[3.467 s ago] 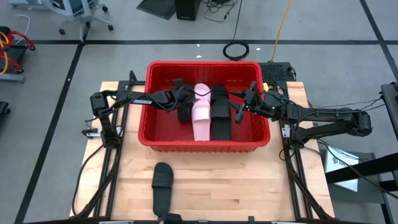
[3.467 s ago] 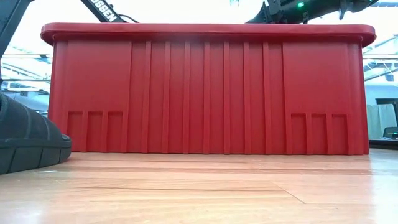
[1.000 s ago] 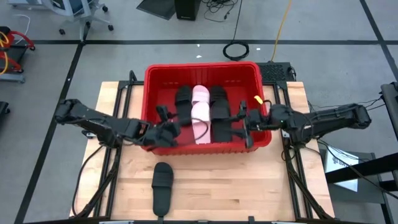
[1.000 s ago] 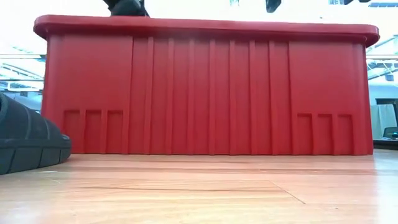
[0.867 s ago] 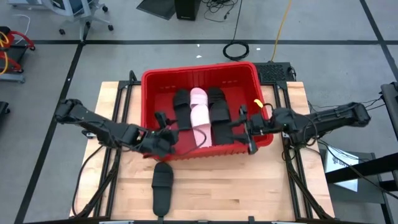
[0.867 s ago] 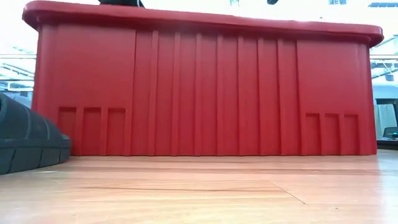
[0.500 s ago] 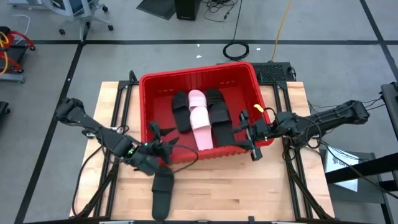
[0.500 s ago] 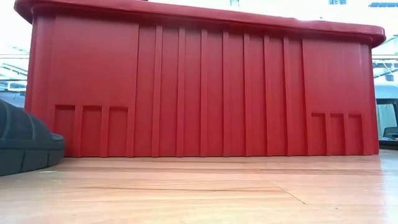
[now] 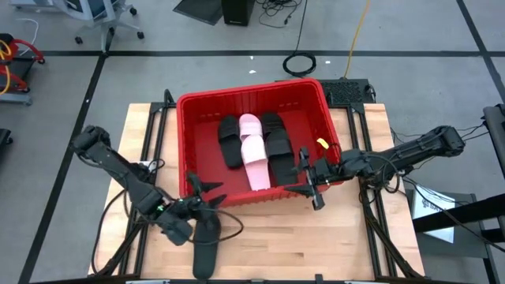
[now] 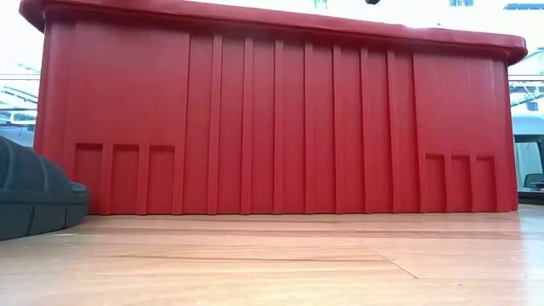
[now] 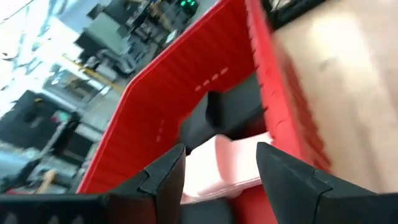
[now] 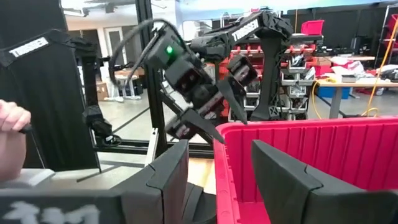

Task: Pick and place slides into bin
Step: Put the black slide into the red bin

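Observation:
The red bin point(image 9: 183, 150) stands on the wooden table, turned a little askew. In it lie black slides point(image 9: 229, 142) point(image 9: 276, 146) with pink slides point(image 9: 252, 150) between them. One more black slide point(image 9: 207, 244) lies flat on the table in front of the bin, and its end shows in the low view point(image 10: 34, 195). My left gripper point(image 9: 199, 192) point(image 11: 221, 149) hangs open above the bin's near left corner. My right gripper point(image 9: 306, 177) point(image 12: 219, 146) hangs open over the right part of the bin's near rim, pointing toward the left gripper.
The bin's near wall point(image 10: 272, 119) fills the low view. Bare table point(image 9: 316, 244) lies in front of the bin. Black frame rails point(image 9: 375, 229) run along the table's sides. A person's hand point(image 12: 9, 134) shows beyond the table in the right wrist view.
Both grippers have drawn back out of the bin toward the table's near edge. The left one swung farthest, to the bin's near left corner above the loose black slide. The bin has slid and turned a little, its left end coming nearer, then stayed still.

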Controlling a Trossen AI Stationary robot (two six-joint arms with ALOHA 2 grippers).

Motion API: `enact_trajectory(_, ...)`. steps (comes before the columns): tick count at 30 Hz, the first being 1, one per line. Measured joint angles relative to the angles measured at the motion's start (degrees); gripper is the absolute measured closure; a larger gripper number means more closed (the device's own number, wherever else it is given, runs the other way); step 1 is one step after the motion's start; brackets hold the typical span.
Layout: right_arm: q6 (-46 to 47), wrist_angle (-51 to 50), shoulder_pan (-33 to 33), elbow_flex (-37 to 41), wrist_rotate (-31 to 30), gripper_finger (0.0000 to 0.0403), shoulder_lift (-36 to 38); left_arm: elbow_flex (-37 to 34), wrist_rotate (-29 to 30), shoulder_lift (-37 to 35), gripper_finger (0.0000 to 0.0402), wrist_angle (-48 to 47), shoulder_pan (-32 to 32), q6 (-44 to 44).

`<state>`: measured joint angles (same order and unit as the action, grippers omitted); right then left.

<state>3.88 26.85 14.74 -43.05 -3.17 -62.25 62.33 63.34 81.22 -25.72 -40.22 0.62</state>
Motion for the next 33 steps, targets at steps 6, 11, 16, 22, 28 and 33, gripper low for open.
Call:
enact_trajectory(6,0.0,2.1,0.0,0.0,0.0,0.0238,-1.2,0.2,5.8,5.1,0.0197,-0.6,4.3,-0.1)
enact_trajectory(11,-0.3,2.1,0.0,0.0,0.2,0.0238,-1.2,0.2,10.5,7.4,0.0197,-0.5,7.3,0.4)
enact_trajectory(16,-1.8,2.5,0.0,0.0,0.2,0.0238,-1.2,0.1,14.5,7.7,0.0197,-1.3,9.3,0.8)
enact_trajectory(22,-1.9,2.5,0.0,0.0,0.2,0.0238,-1.2,0.0,16.4,7.8,0.0197,-1.2,11.1,0.8)
enact_trajectory(28,-1.2,2.2,0.0,0.0,0.2,0.0238,-1.2,0.0,16.3,7.7,0.0197,-0.5,11.9,0.3)
enact_trajectory(33,0.0,1.8,0.0,0.0,0.2,0.0238,-1.2,-0.2,12.7,7.3,0.0197,5.8,9.0,10.7)
